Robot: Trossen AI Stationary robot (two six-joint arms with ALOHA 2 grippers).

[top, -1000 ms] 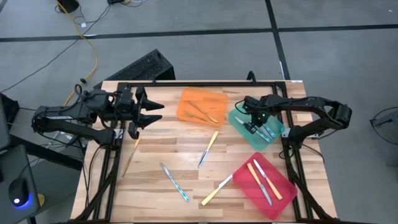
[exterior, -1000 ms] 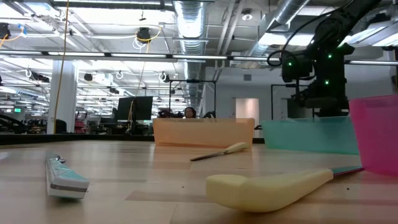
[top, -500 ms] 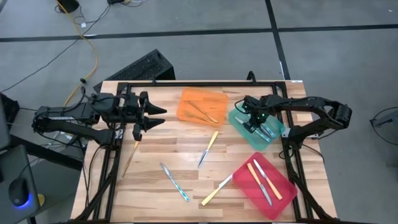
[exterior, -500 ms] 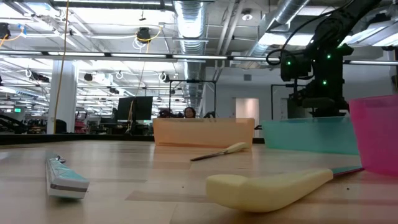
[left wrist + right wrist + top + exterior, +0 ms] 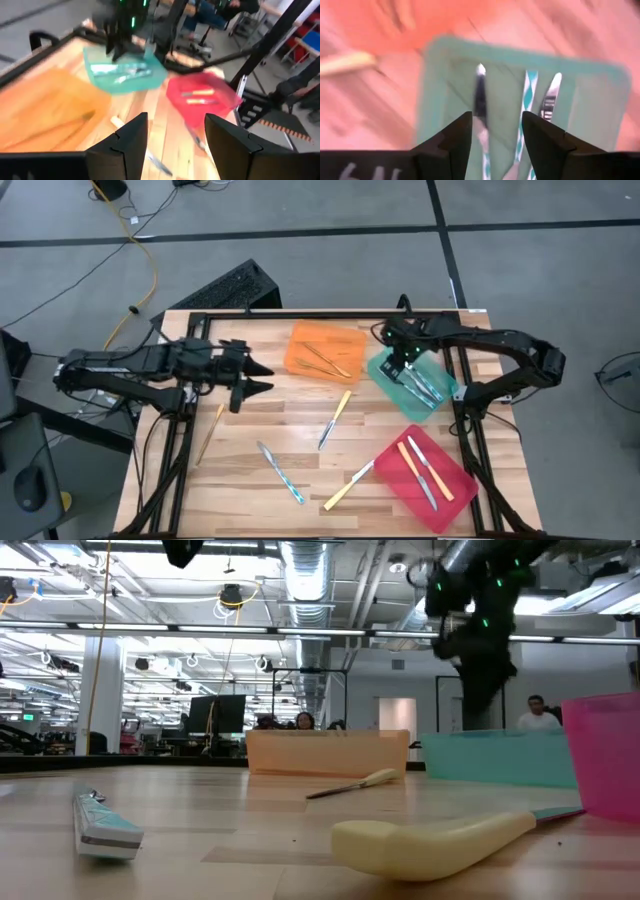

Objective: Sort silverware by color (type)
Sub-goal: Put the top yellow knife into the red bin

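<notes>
A: Right gripper (image 5: 400,356) sits over the teal tray (image 5: 385,377), fingers apart, nothing between them. Blue-handled utensils (image 5: 422,387) lie inside that tray.

B: And the left gripper (image 5: 262,377)?

A: On the far side of the orange tray (image 5: 300,340) from the teal one, above bare wood, jaws spread, empty. Gold pieces (image 5: 325,360) rest in the orange tray.

B: What's loose on the table?

A: A gold utensil (image 5: 209,434) well away from the teal tray, beyond the left gripper. A blue-handled knife (image 5: 281,472) and two yellow-handled pieces (image 5: 335,420) lie between. The red tray (image 5: 398,483), near the teal one, holds orange-handled utensils (image 5: 412,464).
</notes>
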